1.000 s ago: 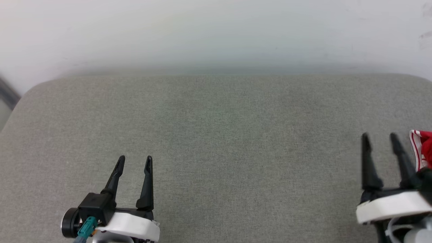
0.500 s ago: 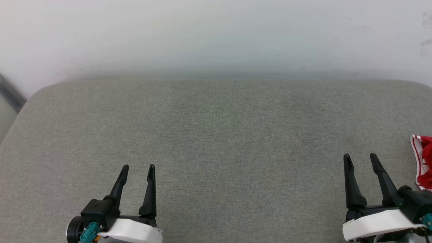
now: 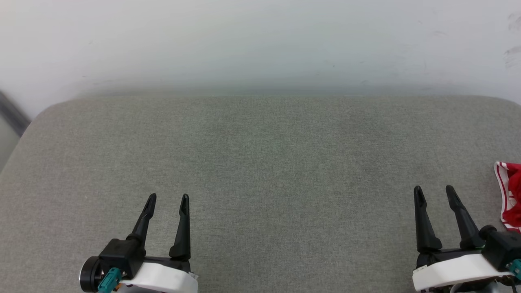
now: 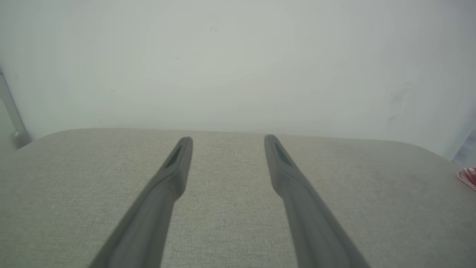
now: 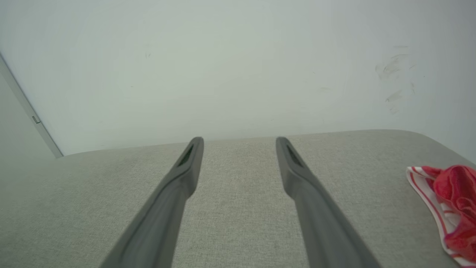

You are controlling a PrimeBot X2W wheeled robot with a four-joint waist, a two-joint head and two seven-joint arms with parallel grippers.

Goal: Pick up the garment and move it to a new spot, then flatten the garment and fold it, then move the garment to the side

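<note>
The head view takes in two claws, the left claw (image 3: 168,197) and right claw (image 3: 434,189), both released with fingers spread, well above the grey fabric table (image 3: 260,162) near its front edge. One garment (image 3: 511,195) lies crumpled at the table's right edge, near the right claw but apart from it. The right wrist view shows more of the garment's (image 5: 452,190) red folds and striped trim. The left wrist view catches a striped sliver (image 4: 469,175).

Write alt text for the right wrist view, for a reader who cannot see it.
The right gripper stands open and empty, its dark fingers reaching over a grey fabric surface toward a white wall. A crumpled red garment with red-and-white striped trim lies at the right edge, apart from the fingers.
</note>
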